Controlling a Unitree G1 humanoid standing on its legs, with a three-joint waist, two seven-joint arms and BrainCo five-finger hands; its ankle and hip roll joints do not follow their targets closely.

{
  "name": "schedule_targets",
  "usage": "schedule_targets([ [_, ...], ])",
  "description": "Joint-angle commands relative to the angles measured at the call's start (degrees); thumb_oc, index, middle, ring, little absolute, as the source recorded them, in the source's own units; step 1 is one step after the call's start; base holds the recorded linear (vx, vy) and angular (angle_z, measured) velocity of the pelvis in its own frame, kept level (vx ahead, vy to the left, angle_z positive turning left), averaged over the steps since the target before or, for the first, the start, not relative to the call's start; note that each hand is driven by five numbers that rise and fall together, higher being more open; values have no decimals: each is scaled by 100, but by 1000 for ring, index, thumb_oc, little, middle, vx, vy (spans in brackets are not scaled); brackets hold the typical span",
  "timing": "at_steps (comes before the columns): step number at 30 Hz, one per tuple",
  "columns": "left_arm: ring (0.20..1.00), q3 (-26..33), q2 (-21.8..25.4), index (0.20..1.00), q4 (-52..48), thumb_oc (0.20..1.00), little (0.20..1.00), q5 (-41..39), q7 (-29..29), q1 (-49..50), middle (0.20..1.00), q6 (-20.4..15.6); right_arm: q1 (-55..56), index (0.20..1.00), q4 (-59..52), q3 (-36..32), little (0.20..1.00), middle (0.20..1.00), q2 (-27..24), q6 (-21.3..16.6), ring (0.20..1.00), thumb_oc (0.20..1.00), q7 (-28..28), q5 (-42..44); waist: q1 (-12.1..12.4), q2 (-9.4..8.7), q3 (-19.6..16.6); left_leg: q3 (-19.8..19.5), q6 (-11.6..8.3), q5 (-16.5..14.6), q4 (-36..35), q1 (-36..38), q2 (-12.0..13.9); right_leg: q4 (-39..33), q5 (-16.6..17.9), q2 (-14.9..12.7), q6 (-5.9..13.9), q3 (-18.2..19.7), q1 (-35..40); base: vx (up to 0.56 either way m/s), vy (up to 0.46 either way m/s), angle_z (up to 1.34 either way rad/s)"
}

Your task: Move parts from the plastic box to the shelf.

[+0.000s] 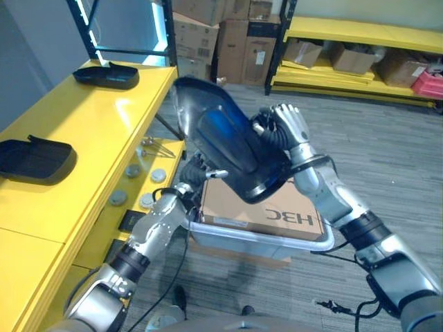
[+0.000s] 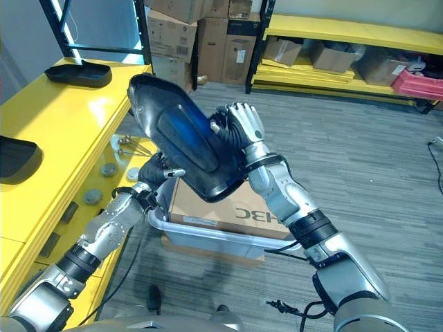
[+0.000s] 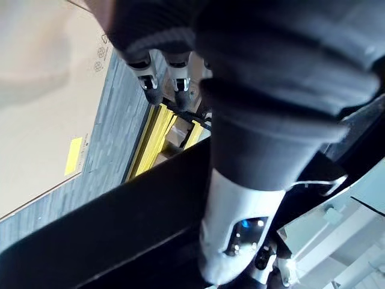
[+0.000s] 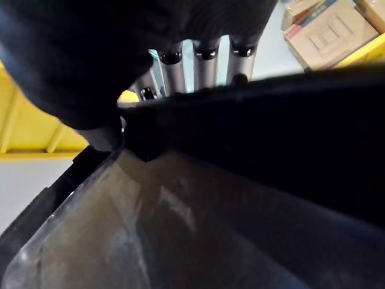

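Near: grey plastic box [image 1: 277, 242] holding a cardboard carton. Above it, the right robot hand clasps the large glossy black moulded part [image 2: 183, 138] tilted toward ten o'clock, apparently for transfer to the yellow shelf [image 1: 90, 131], where two similar parts lie.

Left robot hand [image 1: 185, 188] fingers hidden behind black part [image 1: 232, 142].
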Motion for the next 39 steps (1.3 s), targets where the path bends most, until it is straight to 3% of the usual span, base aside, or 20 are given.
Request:
schedule_targets([
  [1,1000,-19,-565,1000,71,1000,1000,-138,188,-829,1000,-778,-183,200,-965,537,200,200,605,-649,200,200,127,411,123,-77,-113,97,-192,-1260,-10,724,237,23,-481,-8,-10,-150,-82,0,0,0],
  [6,1000,-43,-643,1000,-35,1000,1000,262,470,-860,1000,-1016,11,200,-993,683,200,200,1003,-620,200,200,66,560,125,-73,-72,97,-186,-1261,-10,721,237,23,-475,-4,-26,-132,-95,0,0,0],
  [9,473,-67,-638,473,-46,473,473,450,586,-872,473,-1001,60,200,-1022,719,200,200,1112,-651,200,200,58,610,127,-68,-72,98,-185,-1264,-10,714,237,23,-476,-6,-27,-132,-103,0,0,0],
  [10,200,-70,-625,200,-40,200,200,516,578,-882,200,-965,75,200,-1056,731,200,200,1154,-649,200,200,78,624,128,-66,-74,100,-182,-1266,-10,711,237,23,-477,-7,-27,-131,-105,0,0,0],
  [18,200,-317,-440,200,-7,200,200,1366,178,-973,200,-695,74,200,-1228,890,200,200,1343,-577,200,200,123,644,125,-25,-94,115,-171,-1268,-10,710,235,23,-469,-5,-33,-93,-119,2,3,0],
  [31,200,-508,-105,200,108,200,200,1773,76,-1077,200,-631,-8,200,-1213,909,200,200,1122,-415,200,200,-160,573,114,-1,-98,134,-157,-1266,-10,704,238,23,-464,-3,-20,-62,-132,0,0,0],
  [35,200,-519,-108,200,134,200,200,1478,20,-1087,200,-579,-15,200,-1242,848,200,200,1039,-431,200,200,-177,584,91,-2,-101,145,-164,-1271,-10,712,245,23,-463,-1,-13,-48,-135,0,-2,-1],
  [36,1000,-527,-124,1000,133,1000,1000,1364,-65,-1087,1000,-497,-27,200,-1260,838,200,200,1026,-428,200,200,-182,583,79,-4,-100,150,-163,-1277,-10,718,246,23,-463,1,-7,-34,-138,-2,-3,-5],
  [39,1000,-575,-137,1000,120,1000,1000,1458,-195,-1079,1000,-461,-65,200,-1263,818,200,200,988,-441,200,200,-167,624,68,-2,-95,161,-162,-1275,-10,721,249,23,-458,7,-9,-25,-146,-6,-3,-6],
])
